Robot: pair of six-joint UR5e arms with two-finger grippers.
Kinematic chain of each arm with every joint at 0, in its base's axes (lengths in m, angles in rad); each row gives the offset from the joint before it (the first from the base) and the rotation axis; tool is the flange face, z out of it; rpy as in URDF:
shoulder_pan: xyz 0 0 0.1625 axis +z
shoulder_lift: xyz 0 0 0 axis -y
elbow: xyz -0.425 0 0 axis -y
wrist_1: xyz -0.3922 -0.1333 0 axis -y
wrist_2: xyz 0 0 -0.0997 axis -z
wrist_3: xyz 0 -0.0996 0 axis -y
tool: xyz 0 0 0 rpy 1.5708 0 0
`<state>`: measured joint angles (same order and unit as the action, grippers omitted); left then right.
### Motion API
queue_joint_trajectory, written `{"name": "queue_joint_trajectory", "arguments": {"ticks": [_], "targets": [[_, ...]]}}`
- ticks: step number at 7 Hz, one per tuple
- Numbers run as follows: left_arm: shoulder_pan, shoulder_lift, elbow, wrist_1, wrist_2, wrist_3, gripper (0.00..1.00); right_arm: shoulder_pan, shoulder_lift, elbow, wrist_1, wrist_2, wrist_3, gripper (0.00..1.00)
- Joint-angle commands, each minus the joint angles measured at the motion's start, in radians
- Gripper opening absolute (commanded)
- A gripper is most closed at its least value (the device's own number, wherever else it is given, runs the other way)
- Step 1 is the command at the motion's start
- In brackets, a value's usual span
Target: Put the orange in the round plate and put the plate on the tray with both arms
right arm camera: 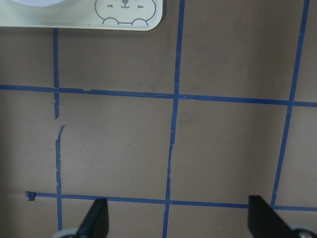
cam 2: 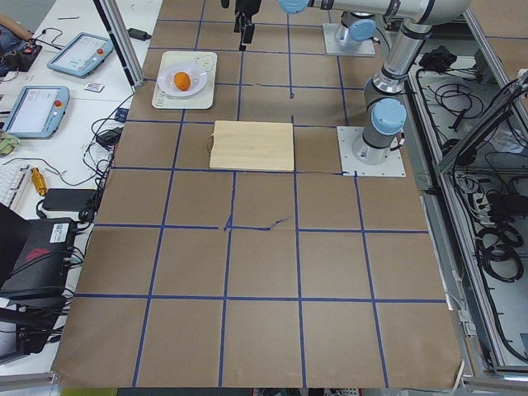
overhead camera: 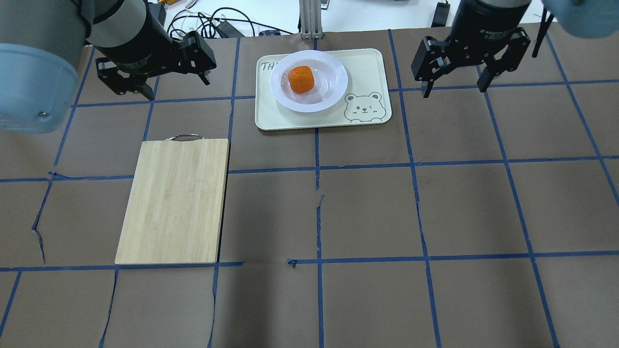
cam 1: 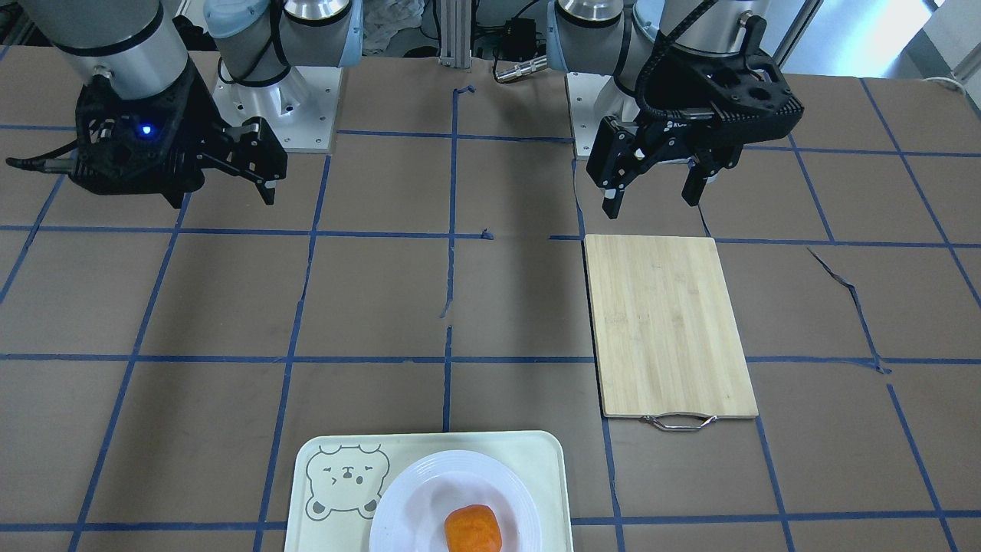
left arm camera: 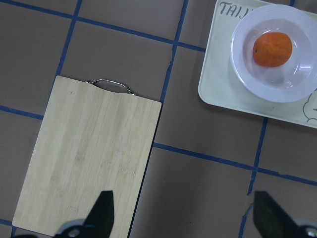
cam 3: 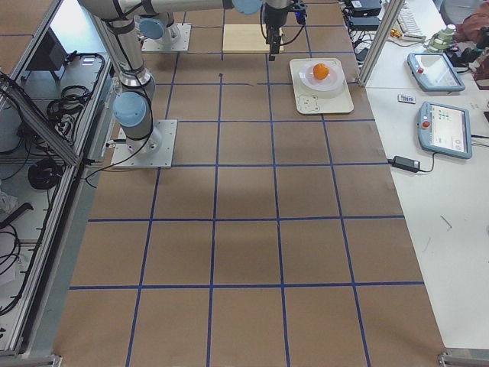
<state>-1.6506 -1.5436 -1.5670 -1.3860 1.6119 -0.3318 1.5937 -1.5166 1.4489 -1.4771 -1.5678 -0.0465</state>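
The orange (overhead camera: 301,79) lies in the white round plate (overhead camera: 333,79), and the plate rests on the mint tray (overhead camera: 271,116) with the bear face, at the table's far middle. The left wrist view shows the same: orange (left arm camera: 272,48), plate (left arm camera: 297,84), tray (left arm camera: 218,84). My left gripper (overhead camera: 179,87) hangs open and holds nothing, left of the tray and above the table. To the right of the tray, my right gripper (overhead camera: 454,89) is also open and holds nothing. The right wrist view shows the tray's bear corner (right arm camera: 74,20) and the plate's rim beyond the open fingers (right arm camera: 99,213).
A bamboo cutting board (overhead camera: 174,200) with a metal handle lies on the left half, near my left gripper (cam 1: 651,203). The brown table carries a blue tape grid. Cables and a metal post stand behind the tray. Side benches hold teach pendants (cam 3: 447,126).
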Motion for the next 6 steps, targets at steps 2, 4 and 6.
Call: {"name": "queue_joint_trajectory", "arguments": {"ticks": [2, 4, 6], "targets": [[0.002, 0.002, -0.007, -0.007, -0.007, 0.063, 1.00, 0.003, -0.034, 0.053, -0.075, -0.006, 0.002, 1.00], [0.009, 0.008, 0.004, -0.007, -0.010, 0.120, 1.00, 0.005, -0.033, 0.054, -0.084, -0.008, 0.011, 1.00], [-0.001, 0.007, -0.002, -0.008, -0.007, 0.132, 1.00, 0.003, -0.033, 0.054, -0.086, -0.008, 0.011, 1.00]]}}
